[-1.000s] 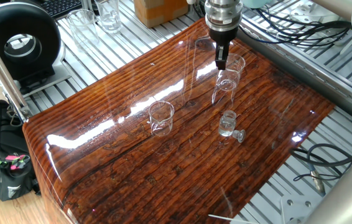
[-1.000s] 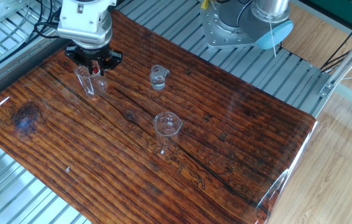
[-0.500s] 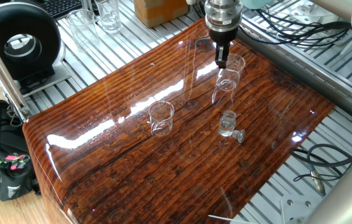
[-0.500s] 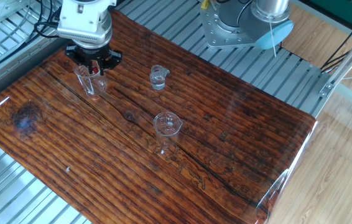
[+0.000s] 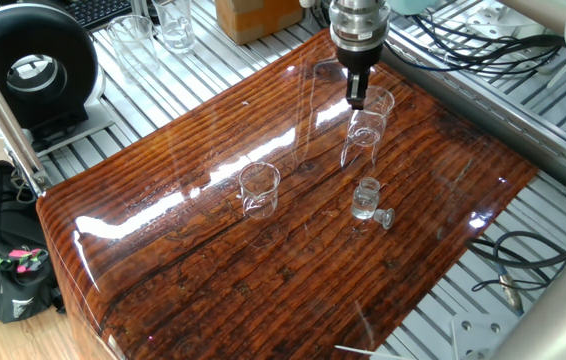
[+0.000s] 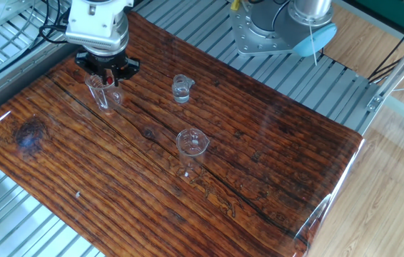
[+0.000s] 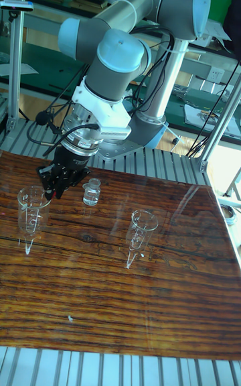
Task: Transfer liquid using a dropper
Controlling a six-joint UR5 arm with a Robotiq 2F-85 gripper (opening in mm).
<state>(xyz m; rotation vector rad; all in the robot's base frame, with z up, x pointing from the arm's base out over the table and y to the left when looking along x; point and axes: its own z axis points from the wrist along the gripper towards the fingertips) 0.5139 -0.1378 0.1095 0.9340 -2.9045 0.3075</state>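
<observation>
Now | dropper red bulb between jaws, clenched on it | tube inside glass vessel

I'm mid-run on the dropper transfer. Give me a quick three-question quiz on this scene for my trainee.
1. True or false: the small bottle has its stopper in its neck.
2. The gripper hangs over: A) the beaker near the table edge; B) the beaker mid-table; C) the small bottle.
3. Fill in: the dropper bulb seen between the fingers is ___.

Key
1. False. The stopper lies on the table beside the bottle.
2. A. The beaker mid-table stands apart, with nothing over it.
3. Red.
</observation>
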